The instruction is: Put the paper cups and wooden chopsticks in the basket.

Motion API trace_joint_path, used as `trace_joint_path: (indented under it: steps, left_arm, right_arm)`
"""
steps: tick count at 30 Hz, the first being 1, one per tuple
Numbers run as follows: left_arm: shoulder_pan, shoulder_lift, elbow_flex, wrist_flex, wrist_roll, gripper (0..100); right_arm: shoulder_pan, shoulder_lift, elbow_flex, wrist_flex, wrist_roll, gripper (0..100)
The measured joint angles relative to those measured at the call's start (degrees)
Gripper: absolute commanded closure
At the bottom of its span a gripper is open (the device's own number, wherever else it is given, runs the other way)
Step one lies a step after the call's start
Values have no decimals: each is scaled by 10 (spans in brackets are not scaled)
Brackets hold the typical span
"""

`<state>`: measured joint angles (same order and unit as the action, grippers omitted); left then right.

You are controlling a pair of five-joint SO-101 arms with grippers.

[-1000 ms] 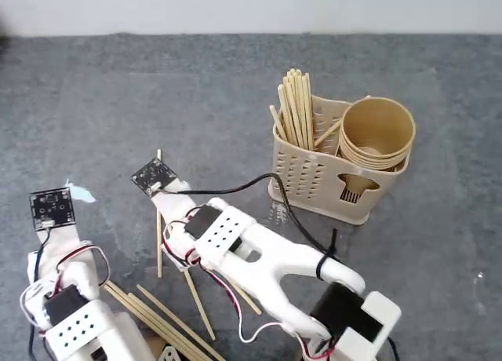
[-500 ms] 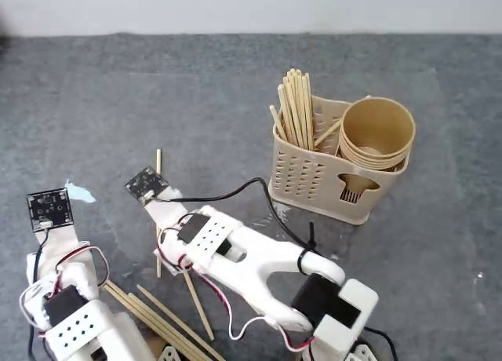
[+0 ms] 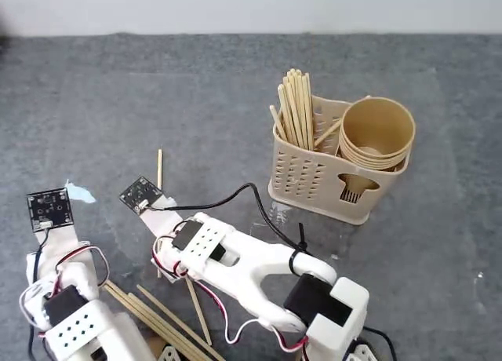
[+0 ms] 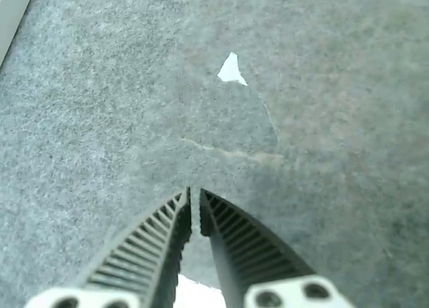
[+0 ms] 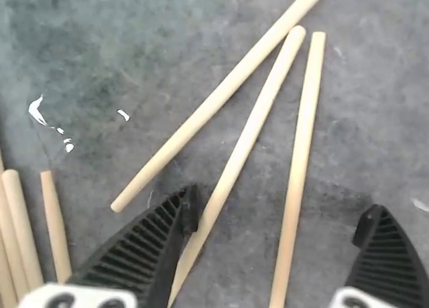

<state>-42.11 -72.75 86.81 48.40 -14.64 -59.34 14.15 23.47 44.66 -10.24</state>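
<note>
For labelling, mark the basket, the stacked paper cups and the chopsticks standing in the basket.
basket (image 3: 310, 179): high view, perforated front wall.
paper cups (image 3: 378, 127): high view, inside of the top cup.
chopsticks (image 3: 296, 106): high view, middle of the upright bundle.

Cups (image 3: 378, 133) nested in basket (image 3: 314, 179) — some chopsticks (image 5: 238, 154) loose.

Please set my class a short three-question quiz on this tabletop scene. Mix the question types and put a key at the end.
1. True or false: the paper cups sit stacked inside the basket.
2. Multiple choice: the right gripper is A) shut on a chopstick; B) open over loose chopsticks; C) inside the basket.
3. Fill in: the left gripper is ____ and holds nothing.
Key: 1 true; 2 B; 3 shut.
</note>
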Motion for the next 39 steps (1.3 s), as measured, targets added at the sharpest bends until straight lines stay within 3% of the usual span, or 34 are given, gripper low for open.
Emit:
trace_joint_path:
  steps: [4,6,25,39]
  left_arm:
    - [0,0,0,0,0,973]
    - [0,0,0,0,0,973]
    - [0,0,0,0,0,973]
    - [0,0,0,0,0,973]
  right_arm:
    - [2,-4,-6,15,1,948]
    - [4,-5,-6,18,13,994]
    - [69,-11,-4,36,65,991]
    - [86,-269,5,180,68,991]
